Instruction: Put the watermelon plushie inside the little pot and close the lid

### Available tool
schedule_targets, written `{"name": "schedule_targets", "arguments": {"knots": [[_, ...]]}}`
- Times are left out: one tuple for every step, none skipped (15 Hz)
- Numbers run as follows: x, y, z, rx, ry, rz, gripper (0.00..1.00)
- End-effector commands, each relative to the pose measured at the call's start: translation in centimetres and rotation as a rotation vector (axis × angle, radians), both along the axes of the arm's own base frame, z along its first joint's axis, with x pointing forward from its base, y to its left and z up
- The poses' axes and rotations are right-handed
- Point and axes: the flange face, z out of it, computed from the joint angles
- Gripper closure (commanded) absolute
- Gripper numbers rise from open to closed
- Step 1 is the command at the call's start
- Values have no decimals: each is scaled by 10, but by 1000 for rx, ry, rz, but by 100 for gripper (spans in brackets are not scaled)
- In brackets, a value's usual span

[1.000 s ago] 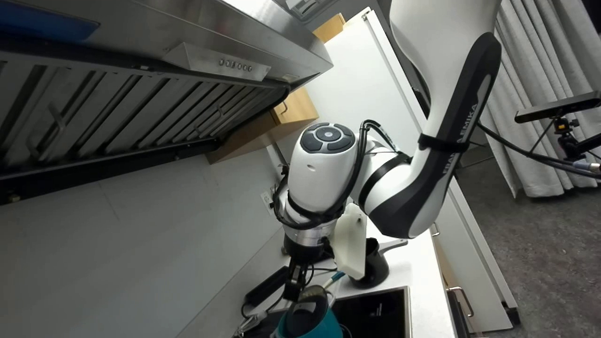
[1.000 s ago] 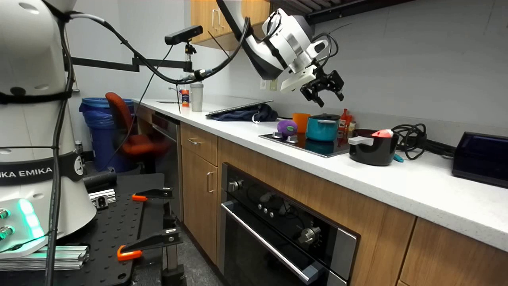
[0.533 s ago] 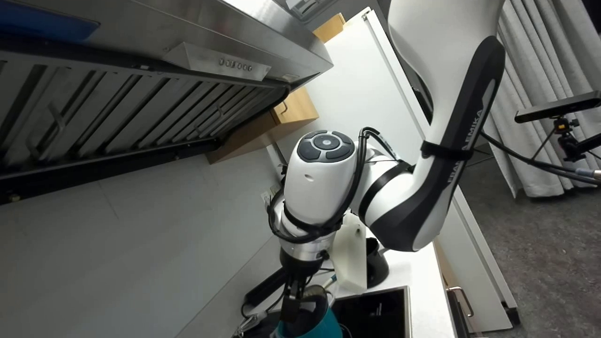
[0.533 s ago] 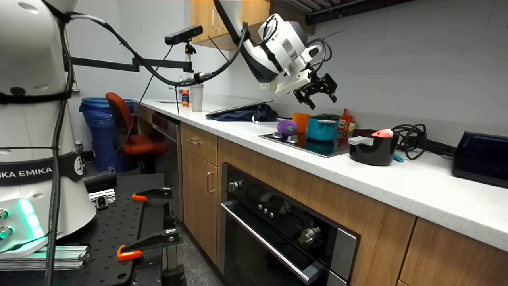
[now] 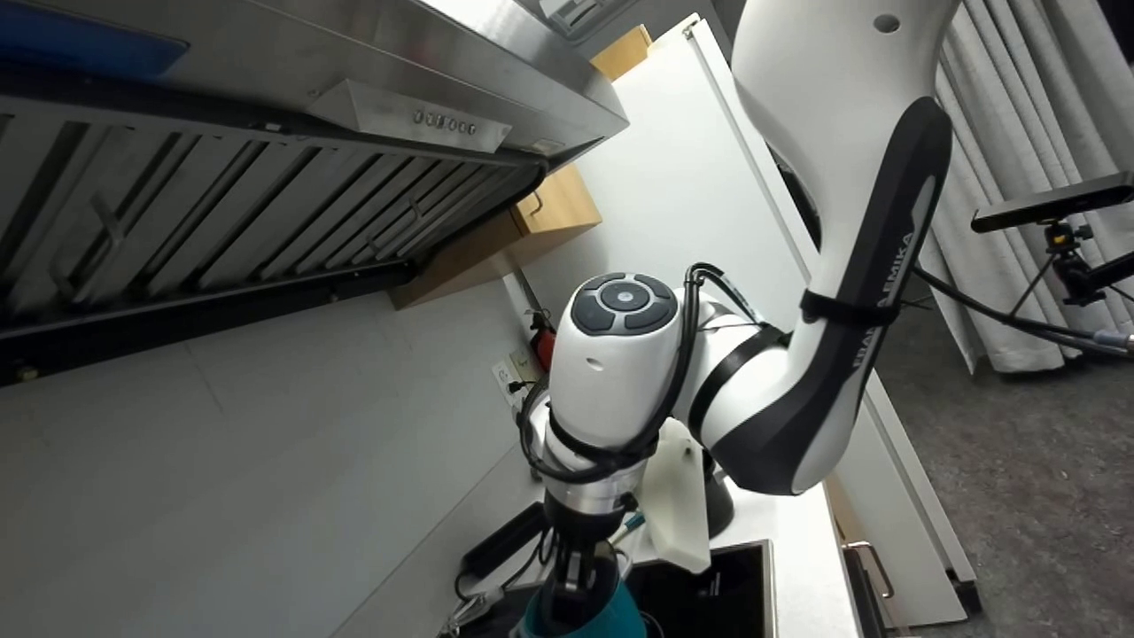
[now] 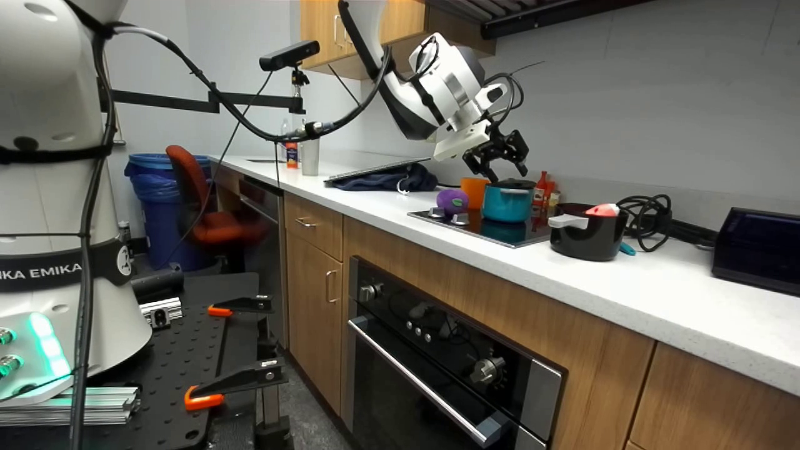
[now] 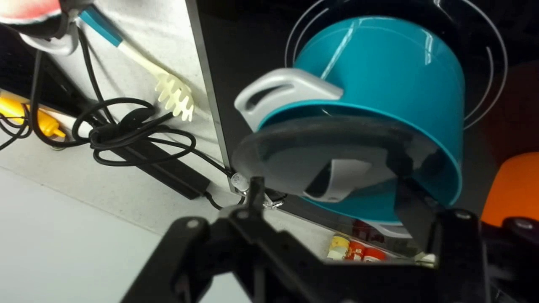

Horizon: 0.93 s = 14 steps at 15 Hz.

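One claw (image 6: 507, 175), jaws apart, now hangs lower than a second ago, close over the grey-handled lid (image 7: 311, 153) on the teal cooking pot (image 7: 391, 71), while the watermelon plushie (image 6: 603, 210) stays put, poking above the rim of the little black pot (image 6: 590, 244), so fetching that lid looks next.

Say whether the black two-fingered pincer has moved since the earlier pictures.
Yes: in an exterior view, the pincer has lowered toward the unmoved glossy round teal pot.
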Motion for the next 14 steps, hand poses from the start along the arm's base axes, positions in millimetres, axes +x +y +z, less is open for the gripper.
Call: {"name": "schedule_targets", "arguments": {"knots": [[5, -6, -3, 11, 3, 12, 51], [6, -6, -3, 10, 2, 12, 58], [6, -6, -2, 11, 1, 12, 65], [6, -6, -1, 11, 1, 12, 73], [7, -6, -1, 12, 0, 11, 80], [7, -6, 0, 12, -1, 9, 88], [8, -7, 0, 13, -3, 7, 95], [8, -7, 1, 13, -4, 5, 100], [7, -7, 3, 12, -6, 5, 100], [7, -7, 5, 11, -10, 3, 97], [6, -8, 7, 10, -12, 2, 96], [5, -10, 11, 8, -17, -2, 96], [4, -12, 14, 6, -22, -8, 96], [4, -16, 19, 8, -29, -20, 96]]}}
